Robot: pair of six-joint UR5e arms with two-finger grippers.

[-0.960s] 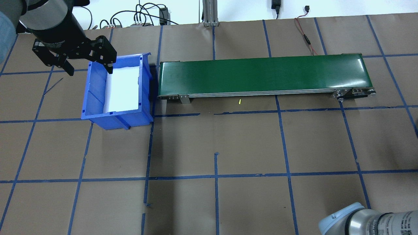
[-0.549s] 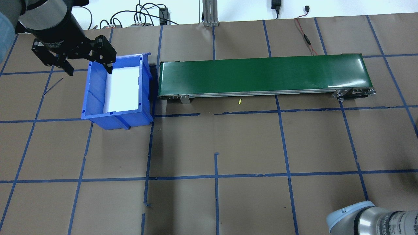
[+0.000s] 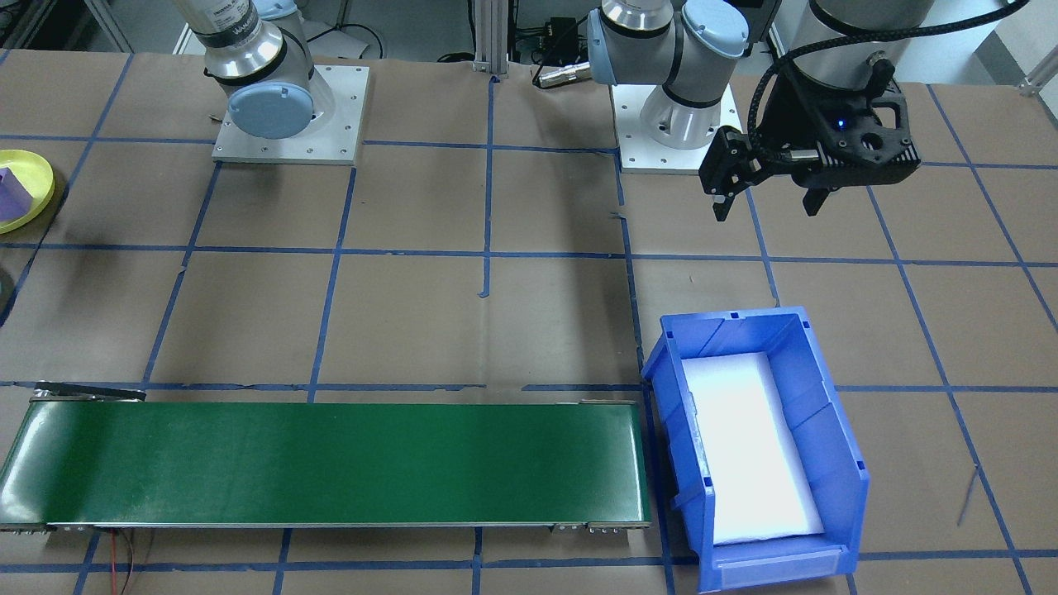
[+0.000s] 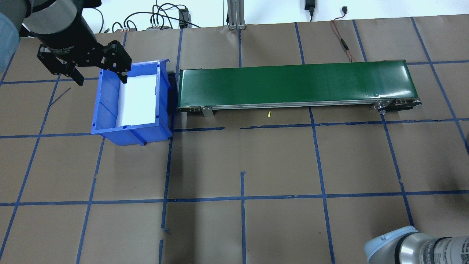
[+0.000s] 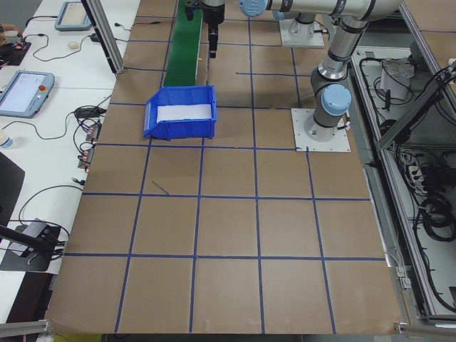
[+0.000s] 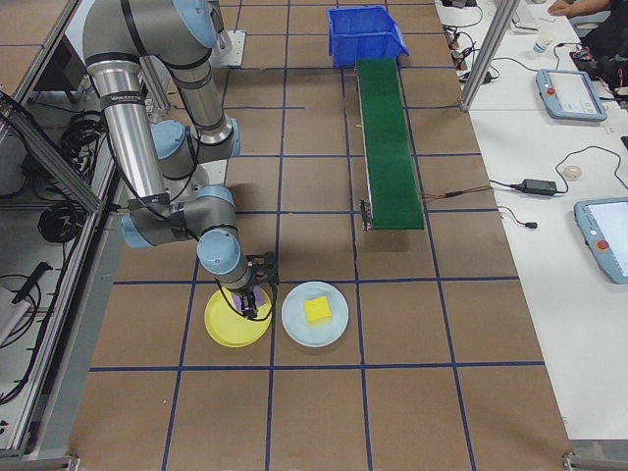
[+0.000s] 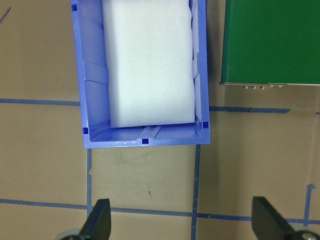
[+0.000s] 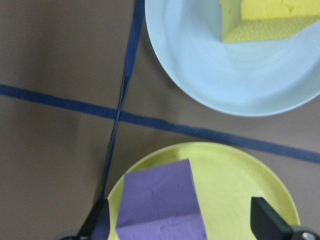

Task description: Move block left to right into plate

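A purple block is seen on the yellow plate. A yellow block is seen on what appears a pale blue plate

right arm elbow edged slightly left at frame bottom; left gripper barely shifted

Two robot arms built of silver-grey metal tubes with pale blue caps over the round joints. Each arm stands on a square, light grey base plate fastened with small screws. The left end effector is matte black, with two angular fingers. Above it sits a black camera housing with a small blue light, and a black cable loops up from it. The right end effector is black too, on a silver wrist.
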